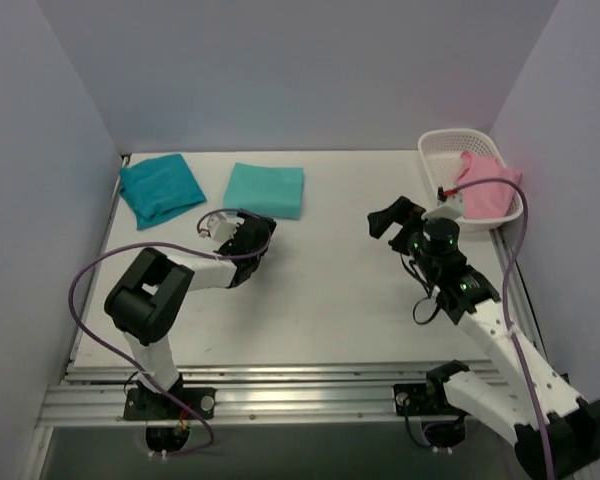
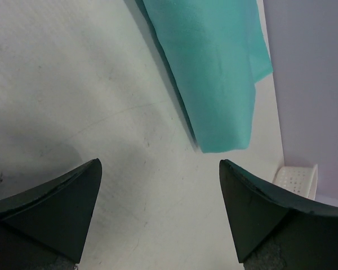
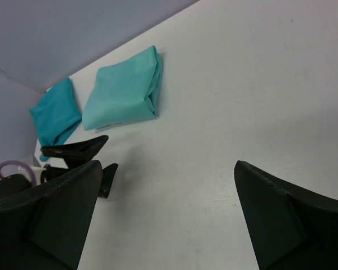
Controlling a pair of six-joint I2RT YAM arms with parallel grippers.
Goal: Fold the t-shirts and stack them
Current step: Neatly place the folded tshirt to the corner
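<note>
Mint shirt [image 1: 265, 189] and teal shirt [image 1: 160, 188] folded, side by side but apart at far left, not yet stacked; left gripper [image 1: 230, 228] spread, empty, just short of mint, right gripper [image 1: 392, 220] spread, empty; next, likely: pinch 1 shirt's edge, lift onto other.

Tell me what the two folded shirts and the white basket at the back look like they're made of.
Mint t-shirt: soft matte cloth, possibly cotton; rounded folds, no shine.
Teal t-shirt: likely the same, matte with soft creases.
Basket: white moulded plastic by its look, with perforated lattice walls and a smooth rim.
</note>
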